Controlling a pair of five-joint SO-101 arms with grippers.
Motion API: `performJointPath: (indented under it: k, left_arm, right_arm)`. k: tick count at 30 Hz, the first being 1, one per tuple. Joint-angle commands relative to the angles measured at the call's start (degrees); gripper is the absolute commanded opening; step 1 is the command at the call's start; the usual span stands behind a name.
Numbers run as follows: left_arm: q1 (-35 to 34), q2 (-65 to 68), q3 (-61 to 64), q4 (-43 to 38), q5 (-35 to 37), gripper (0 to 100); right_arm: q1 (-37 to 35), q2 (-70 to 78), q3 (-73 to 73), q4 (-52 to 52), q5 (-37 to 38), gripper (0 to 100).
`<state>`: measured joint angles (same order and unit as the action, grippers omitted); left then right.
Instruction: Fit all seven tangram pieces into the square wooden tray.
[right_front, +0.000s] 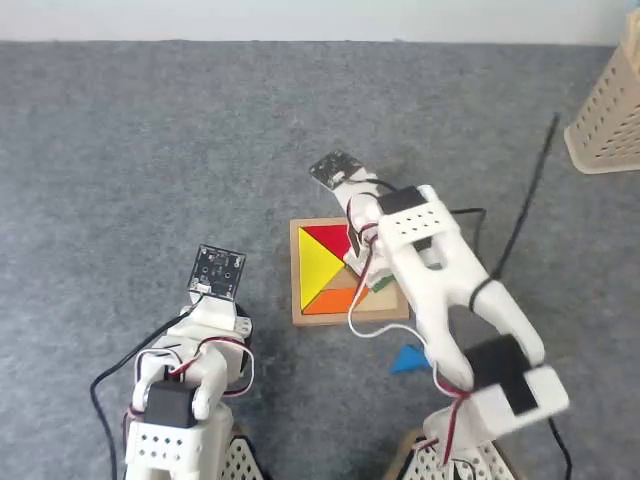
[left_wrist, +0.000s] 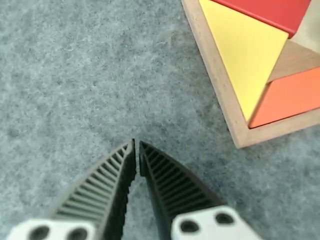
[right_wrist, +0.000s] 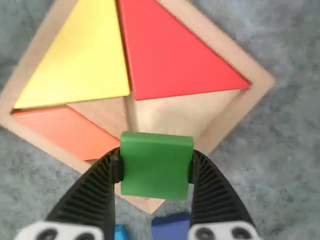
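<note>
Square wooden tray, where is it?
— In the middle of the grey counter, in front of the right arm and off to one side of the left arm.
— What lies in it?
— A red triangle and a yellow triangle, edge to edge. An orange piece lies flat against the yellow one along the tray's near rim. Beside them the tray floor is bare wood.
— And the green piece?
— It is clamped in the right gripper, gripped by two opposite edges. It sits over the bare wood near a tray corner, just beside the orange piece. Whether it touches the wood I cannot tell.
— Any pieces outside the tray?
— A light blue piece lies on the counter near the tray, beside the right arm. The right wrist view also shows a darker blue piece next to it.
— The left gripper?
— Its jaws are together with nothing between them. It is above the counter, near a tray corner but apart from it.
— Anything else?
— A pale perforated basket at the counter's far edge.
</note>
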<state>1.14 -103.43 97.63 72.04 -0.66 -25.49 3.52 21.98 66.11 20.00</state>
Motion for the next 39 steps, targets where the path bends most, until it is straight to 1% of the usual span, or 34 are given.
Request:
performJointPath:
  k: [1, 6, 16, 19, 25, 33, 39]
  left_arm:
    - [-0.18, -1.23, -1.1, 0.35, 0.35, 1]
    - [-0.18, -1.23, -1.1, 0.35, 0.35, 1]
    - [-0.18, -1.23, -1.1, 0.35, 0.35, 1]
    - [-0.18, -1.23, -1.1, 0.35, 0.35, 1]
    - [-0.18, -1.23, -1.1, 0.35, 0.35, 1]
    - [-0.18, -1.23, -1.1, 0.35, 0.35, 1]
    - [-0.18, -1.23, -1.1, 0.35, 0.35, 1]
  right_arm:
    - [-0.48, 1.19, -4.48, -1.1, -0.62, 0.6]
    - [-0.48, 2.33, -4.75, -3.03, -0.26, 0.6]
    - [-0.75, 2.59, -5.63, -3.56, -0.09, 0.7]
    - [-2.07, 2.68, -5.27, -4.88, -0.09, 0.7]
    - [-3.91, 2.68, -5.27, -4.62, -0.35, 10.7]
    - [-2.95, 2.68, -5.27, -4.53, -0.18, 11.3]
    - [-2.95, 2.68, -5.27, -4.53, -0.18, 16.2]
